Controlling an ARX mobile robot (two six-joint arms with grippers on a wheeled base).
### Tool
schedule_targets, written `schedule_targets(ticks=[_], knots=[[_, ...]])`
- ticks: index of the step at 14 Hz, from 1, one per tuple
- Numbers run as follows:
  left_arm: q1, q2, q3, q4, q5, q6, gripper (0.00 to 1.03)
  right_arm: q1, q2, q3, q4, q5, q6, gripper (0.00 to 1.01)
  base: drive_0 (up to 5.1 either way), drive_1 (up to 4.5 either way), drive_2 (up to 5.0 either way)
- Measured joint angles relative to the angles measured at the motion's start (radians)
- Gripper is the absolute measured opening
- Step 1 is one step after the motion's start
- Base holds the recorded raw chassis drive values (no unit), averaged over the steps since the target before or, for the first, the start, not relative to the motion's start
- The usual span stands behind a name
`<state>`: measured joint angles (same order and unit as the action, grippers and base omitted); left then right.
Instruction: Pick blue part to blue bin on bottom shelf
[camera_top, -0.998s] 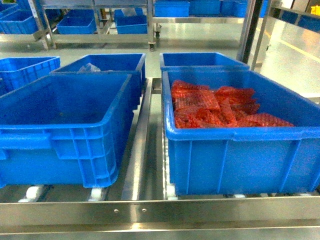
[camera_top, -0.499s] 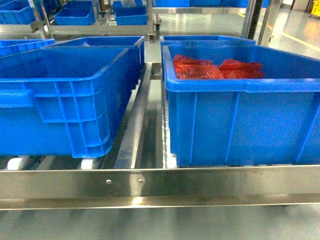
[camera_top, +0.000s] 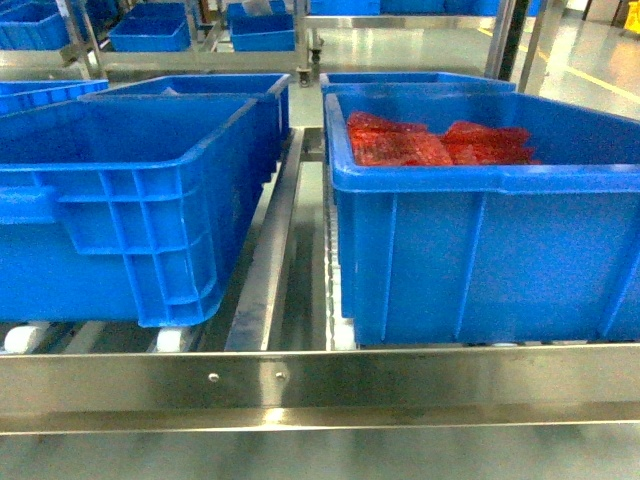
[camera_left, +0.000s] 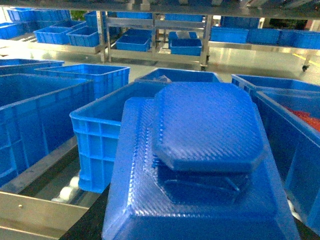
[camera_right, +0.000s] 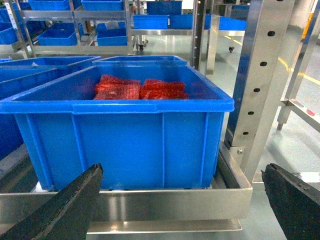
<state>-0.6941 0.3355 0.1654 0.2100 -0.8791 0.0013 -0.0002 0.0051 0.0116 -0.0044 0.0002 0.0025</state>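
- Blue part (camera_left: 200, 150): one, close under the left wrist camera, above the crates. Left gripper fingers hidden behind it; hold cannot be told.
- Right gripper (camera_right: 182, 172): fingers spread wide, nothing held.
- Bottom shelf and its blue bin: not seen below the front bar (camera_top: 320, 375).
- Risk: wrong drop into a roller-tier crate, target being out of sight.
- Risk: wide part edge catching the front bar on descent; slip likely if the hold is shallow.
- Count: left crate (camera_top: 130, 200) and right crate (camera_top: 480, 260) at the front edge, two more behind; red parts (camera_top: 400, 140) in at least two bundles.
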Motion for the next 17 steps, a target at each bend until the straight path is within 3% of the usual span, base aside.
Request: schedule_targets(ticks=[13,17], knots=[[0.0,0.003,0.0,0.0,0.0,0.0,0.43,0.0,0.0,0.0,0.0,0.0,0.0,0.98,0.0,0.0,0.0],[0.0,0.005,0.0,-0.001,0.0,0.0,0.43,0.0,0.0,0.0,-0.003,0.0,0.0,0.98,0.0,4.27,-4.2]])
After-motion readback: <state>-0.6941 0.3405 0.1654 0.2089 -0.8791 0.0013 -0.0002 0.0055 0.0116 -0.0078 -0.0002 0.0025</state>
